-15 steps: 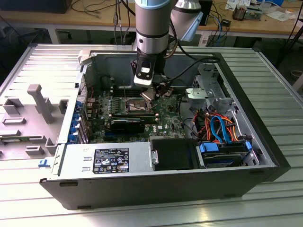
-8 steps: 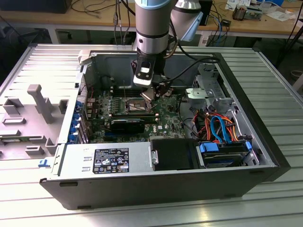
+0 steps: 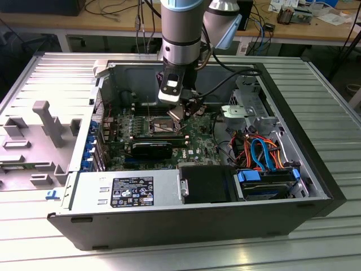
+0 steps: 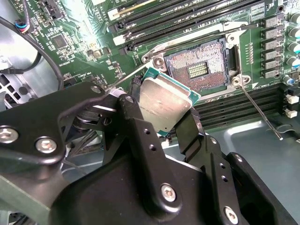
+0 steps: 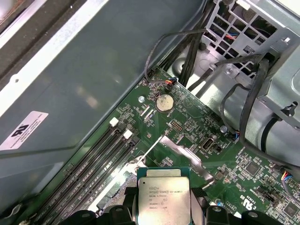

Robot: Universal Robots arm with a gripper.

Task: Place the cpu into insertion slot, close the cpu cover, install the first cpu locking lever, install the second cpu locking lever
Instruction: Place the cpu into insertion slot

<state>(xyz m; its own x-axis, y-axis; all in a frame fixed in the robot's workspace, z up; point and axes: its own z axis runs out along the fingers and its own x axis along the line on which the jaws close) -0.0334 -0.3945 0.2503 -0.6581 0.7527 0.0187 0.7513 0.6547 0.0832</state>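
My gripper (image 4: 164, 115) is shut on the cpu (image 4: 166, 101), a small square chip with a dull silver top and green edge, clamped between two black fingers (image 4: 136, 117). In the first wrist view the cpu (image 5: 164, 199) shows its printed silver face. It hangs tilted just above and beside the insertion slot (image 4: 199, 68), whose dark pin field lies bare inside a silver rim. Two thin wire locking levers (image 4: 260, 112) stand swung out from the socket. A silver strip that may be the raised cpu cover (image 5: 185, 157) shows edge-on. In the exterior view the gripper (image 3: 181, 113) hovers over the insertion slot (image 3: 163, 125).
Long black memory slots (image 4: 187, 18) run beside the socket. The open computer case holds a power supply (image 3: 127, 192), a black fan shroud (image 3: 206, 183) and a drive cage with blue and orange cables (image 3: 265, 152). A grey case wall (image 5: 70, 70) stands close by.
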